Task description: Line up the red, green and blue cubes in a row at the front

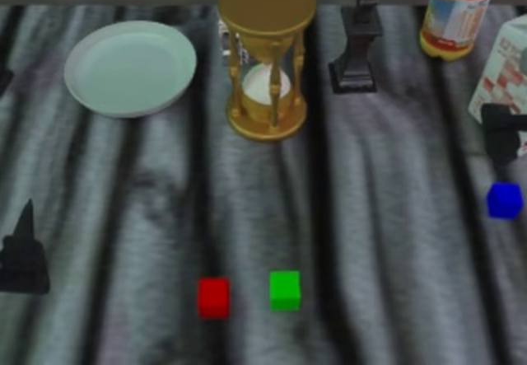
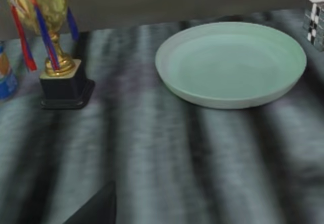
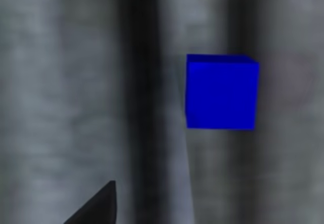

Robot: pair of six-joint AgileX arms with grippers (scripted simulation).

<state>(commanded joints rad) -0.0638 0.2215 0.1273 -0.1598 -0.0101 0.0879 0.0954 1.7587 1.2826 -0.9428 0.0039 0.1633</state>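
Note:
The red cube (image 1: 213, 297) and the green cube (image 1: 285, 290) sit side by side near the front of the table, a small gap between them. Far to the right, farther back, the blue cube (image 1: 504, 200) lies on the cloth by itself. My right gripper (image 1: 501, 155) hangs open just behind and above it, not touching. In the right wrist view the blue cube (image 3: 221, 92) fills the middle and one dark fingertip (image 3: 98, 206) shows at the edge. My left gripper (image 1: 25, 254) is parked open at the table's left edge.
At the back stand a pale green plate (image 1: 130, 67), a gold hourglass (image 1: 267, 56), a dark statuette (image 1: 360, 44), a yellow bottle (image 1: 457, 11) and a red-and-white carton (image 1: 502, 72). The left wrist view shows the plate (image 2: 230, 62) and a ribboned gold trophy (image 2: 55, 47).

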